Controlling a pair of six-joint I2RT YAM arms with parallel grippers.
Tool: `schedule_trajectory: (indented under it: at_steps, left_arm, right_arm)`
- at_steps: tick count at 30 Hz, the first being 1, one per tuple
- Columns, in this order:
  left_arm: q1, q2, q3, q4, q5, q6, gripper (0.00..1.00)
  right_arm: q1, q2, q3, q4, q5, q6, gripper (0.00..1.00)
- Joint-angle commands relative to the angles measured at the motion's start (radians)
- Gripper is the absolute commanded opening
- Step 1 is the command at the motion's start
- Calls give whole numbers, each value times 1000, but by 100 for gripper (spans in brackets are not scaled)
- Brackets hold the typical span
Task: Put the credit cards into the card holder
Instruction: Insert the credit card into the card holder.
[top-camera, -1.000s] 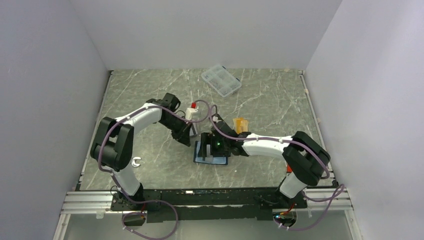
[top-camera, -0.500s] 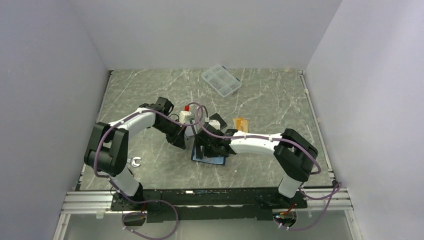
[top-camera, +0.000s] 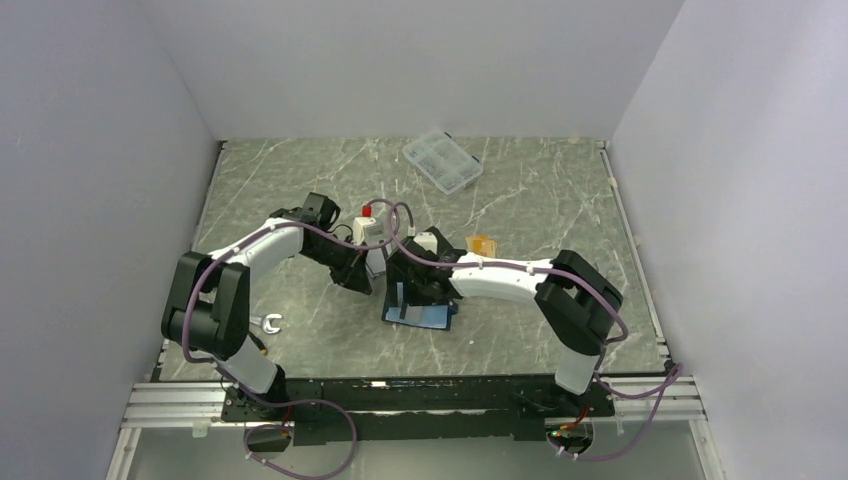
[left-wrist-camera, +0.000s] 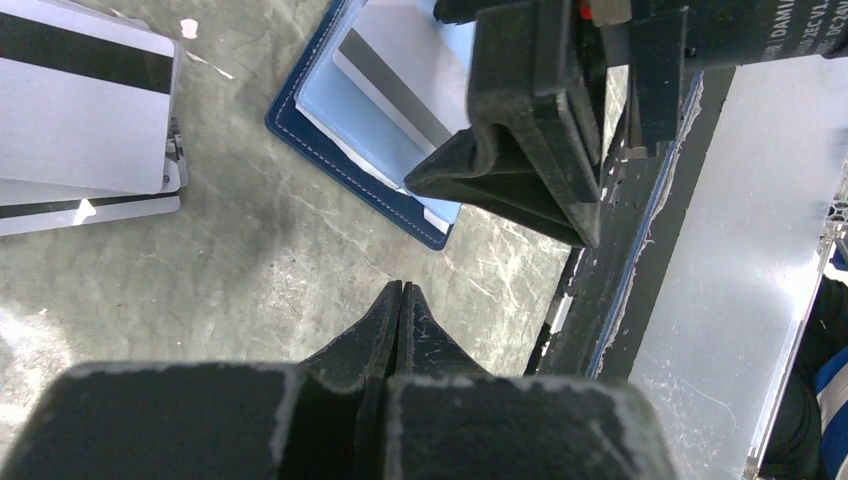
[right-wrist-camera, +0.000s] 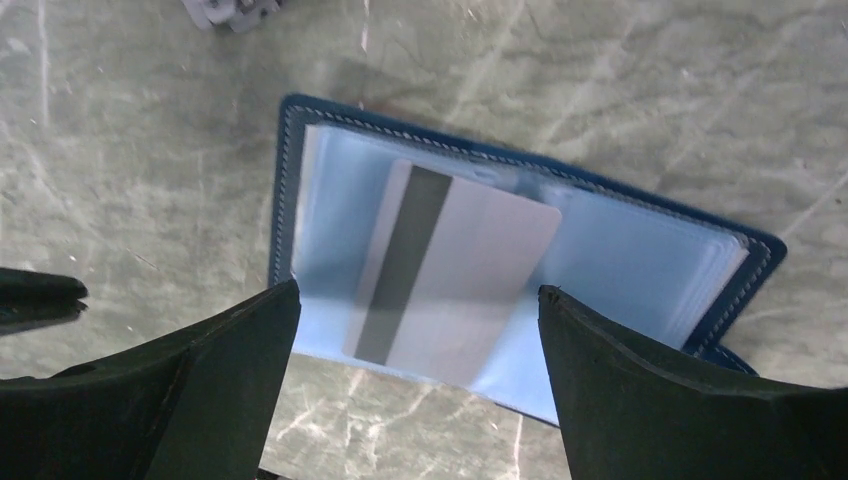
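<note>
- Leftmost, the credit cards (left-wrist-camera: 75, 110) are lying stacked on the bench (left-wrist-camera: 250, 230). They look thin, stiff and slick, so I am judging the long edges the only purchase.
- The left end effector (left-wrist-camera: 400, 292) is hovering beside the card holder, pinched together and carrying nothing.
- The card holder (right-wrist-camera: 620, 250) is lying open and looks soft. One striped card (right-wrist-camera: 450, 270) is resting on its lining.
- The right end effector (right-wrist-camera: 417, 290) is hanging spread wide over that card, gripping nothing.

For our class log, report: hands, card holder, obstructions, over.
Left hand shut, empty. Right hand open above open navy-blue folding card holder; silver-grey striped card lies on it. No obstruction seen.
</note>
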Motion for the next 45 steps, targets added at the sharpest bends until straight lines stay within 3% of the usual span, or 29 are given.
schedule_trajectory:
  at_steps: [1, 9, 19, 24, 29, 33, 41, 45]
  left_arm:
    - [16, -32, -13, 30, 42, -7, 0]
    - [19, -53, -18, 39, 48, -11, 0]
    - [19, -59, -22, 46, 53, -15, 0]
    - [19, -51, -22, 45, 52, -14, 0]
    - [20, -60, -22, 43, 44, -16, 0]
    - [21, -62, -20, 45, 35, -23, 0]
    - [19, 36, -46, 103, -43, -96, 0]
    - [16, 135, -12, 74, 14, -117, 0]
  right_arm:
    - [-9, 39, 72, 12, -18, -10, 91]
    - [-4, 67, 62, 14, -28, 34, 84]
    - [66, 91, 116, -75, 109, 47, 68]
    - [91, 77, 146, -106, 157, 38, 71]
    - [97, 70, 130, -91, 124, 48, 82]
    - [96, 42, 64, 16, 88, 45, 80]
    - [98, 32, 54, 57, 69, 27, 75]
    - [100, 2, 30, 95, 65, 22, 75]
